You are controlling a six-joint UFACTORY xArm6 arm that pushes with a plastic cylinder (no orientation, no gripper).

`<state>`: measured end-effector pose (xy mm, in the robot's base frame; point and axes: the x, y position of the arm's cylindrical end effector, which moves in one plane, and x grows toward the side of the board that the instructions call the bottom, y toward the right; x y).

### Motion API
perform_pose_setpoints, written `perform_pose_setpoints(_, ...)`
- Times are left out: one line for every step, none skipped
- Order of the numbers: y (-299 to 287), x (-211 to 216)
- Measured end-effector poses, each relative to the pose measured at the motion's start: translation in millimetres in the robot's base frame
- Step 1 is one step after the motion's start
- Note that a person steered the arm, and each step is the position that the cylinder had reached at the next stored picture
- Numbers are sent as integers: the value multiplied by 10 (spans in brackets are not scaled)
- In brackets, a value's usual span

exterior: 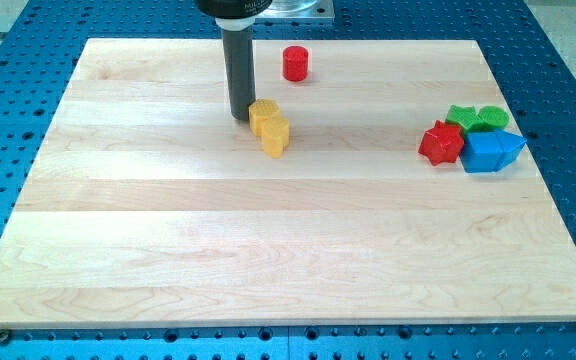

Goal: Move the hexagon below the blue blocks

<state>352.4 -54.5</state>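
My tip [239, 117] sits at the upper left of the yellow hexagon [263, 115], touching or just beside it, and a second yellow block [275, 138] lies against the hexagon's lower right. There are no fingers to open or close, only a bare rod. The hexagon is near the table's [168, 250] top middle, well apart from the blue blocks [491, 151] at the view's right. A push from here would likely carry both yellow pieces together, or the hexagon could slip off sideways. Later, the red star [441, 142] and green blocks [476, 118] crowding the blue ones could get knocked. A red cylinder [296, 63] stands clear. No writing is legible.
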Motion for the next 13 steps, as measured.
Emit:
perform_pose_setpoints(0,145)
perform_pose_setpoints(0,226)
perform_pose_setpoints(-23,135)
perform_pose_setpoints(-201,-21)
perform_pose_setpoints(-203,-522)
perform_pose_setpoints(132,-603)
perform_pose_setpoints(287,-405)
perform_pose_setpoints(145,-216)
perform_pose_setpoints(56,76)
perform_pose_setpoints(53,474)
perform_pose_setpoints(17,700)
perform_pose_setpoints(-177,766)
perform_pose_setpoints(-242,560)
